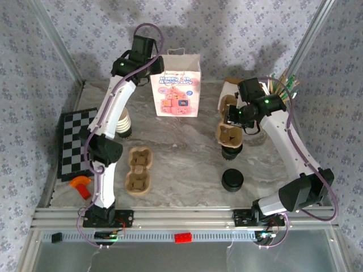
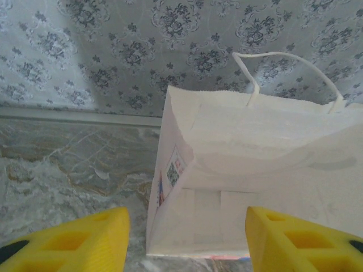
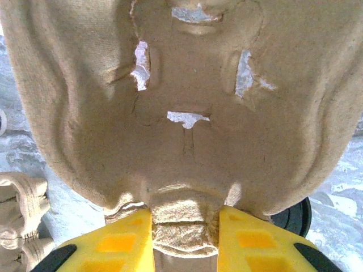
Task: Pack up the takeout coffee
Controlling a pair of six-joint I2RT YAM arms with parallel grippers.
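One white bag gapes empty before released left jaws; right jaws clench a pulp carrier by its narrow middle. Overhead, paper cup stands by left arm, black lid on desk.

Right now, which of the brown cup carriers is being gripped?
The carrier on the right, just beyond the black lid, pinched at its narrow middle between the right fingers. The carrier left of centre lies flat on the table, untouched.

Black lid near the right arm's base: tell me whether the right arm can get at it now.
Probably not yet. The right gripper is shut on the pulp carrier, so its jaws are taken; the black lid itself lies uncovered.
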